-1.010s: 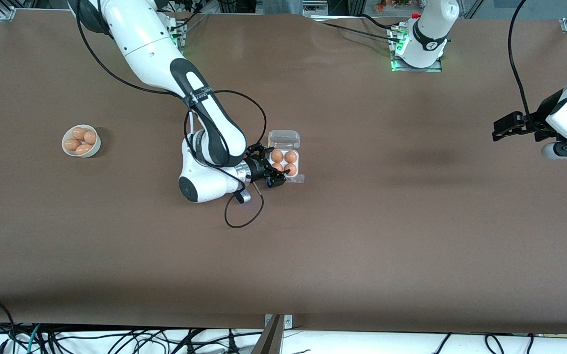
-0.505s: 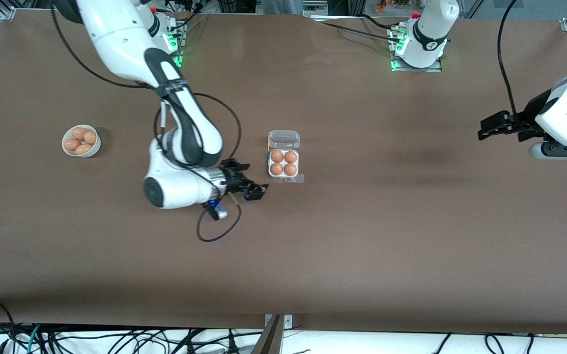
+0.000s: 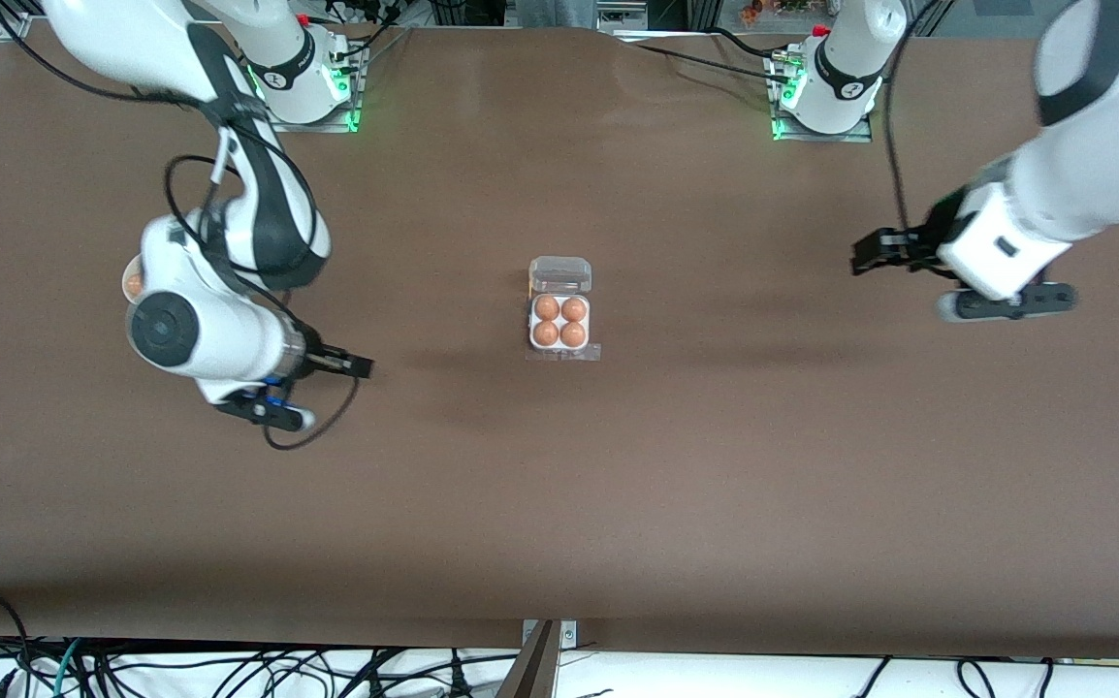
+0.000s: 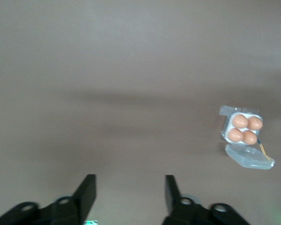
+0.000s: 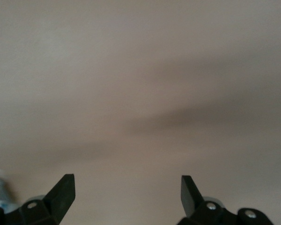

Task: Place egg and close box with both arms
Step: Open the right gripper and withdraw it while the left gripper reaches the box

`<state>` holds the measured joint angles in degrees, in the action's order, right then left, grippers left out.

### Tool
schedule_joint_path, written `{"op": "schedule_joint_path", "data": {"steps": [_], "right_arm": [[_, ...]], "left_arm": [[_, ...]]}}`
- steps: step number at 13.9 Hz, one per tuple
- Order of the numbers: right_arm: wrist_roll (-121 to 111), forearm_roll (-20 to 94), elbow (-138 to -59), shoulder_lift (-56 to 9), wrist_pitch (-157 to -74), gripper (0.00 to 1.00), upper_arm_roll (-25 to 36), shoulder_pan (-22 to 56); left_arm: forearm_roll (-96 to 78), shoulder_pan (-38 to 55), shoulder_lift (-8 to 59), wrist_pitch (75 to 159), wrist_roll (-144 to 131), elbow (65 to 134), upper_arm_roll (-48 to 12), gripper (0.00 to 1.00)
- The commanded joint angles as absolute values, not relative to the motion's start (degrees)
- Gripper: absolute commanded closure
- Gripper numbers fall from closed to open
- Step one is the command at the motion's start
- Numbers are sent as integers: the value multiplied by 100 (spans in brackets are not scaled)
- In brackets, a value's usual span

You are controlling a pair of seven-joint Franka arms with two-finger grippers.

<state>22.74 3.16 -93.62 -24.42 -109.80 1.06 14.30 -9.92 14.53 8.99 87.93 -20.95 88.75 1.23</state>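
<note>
Your left gripper (image 3: 868, 258) hangs over bare table toward the left arm's end, its fingers (image 4: 85, 191) parted with nothing between them. Your right gripper (image 3: 354, 365) is over the table toward the right arm's end, fingers (image 5: 62, 190) spread wide and empty.

The box (image 3: 560, 323) sits between the two grippers, near the middle of the table, well apart from both. All four cells hold an egg (image 3: 547, 307), so what remains, as far as you can judge, is the closing. The clear lid (image 3: 559, 275) lies folded back flat on the side of the tray farther from the front camera; the hinge line runs along the table's length, so the lid must swing toward the front camera.

The right gripper looks somewhat nearer. The table between each gripper and the box is bare. A bowl (image 3: 130, 282) peeks out beside the right arm's wrist, mostly hidden.
</note>
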Motion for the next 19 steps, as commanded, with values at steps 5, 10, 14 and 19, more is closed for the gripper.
{"op": "schedule_joint_path", "data": {"steps": [5, 10, 14, 19], "right_arm": [[1644, -237, -9748, -687, -10268, 0, 114, 791], [1574, -237, -8782, -492, -8992, 0, 264, 555], [1178, -229, -8841, -308, -9105, 0, 325, 413], [1187, -167, -9237, -115, -9544, 0, 290, 299]], "left_arm": [[-1282, 2741, 1484, 8604, -3321, 8701, 176, 88], [-2108, 3172, 2065, 8482, -3401, 8701, 184, 96], [-2767, 3436, 2513, 8499, -3621, 8684, 184, 96], [-2953, 3972, 3356, 8525, -4139, 8096, 185, 95]]}}
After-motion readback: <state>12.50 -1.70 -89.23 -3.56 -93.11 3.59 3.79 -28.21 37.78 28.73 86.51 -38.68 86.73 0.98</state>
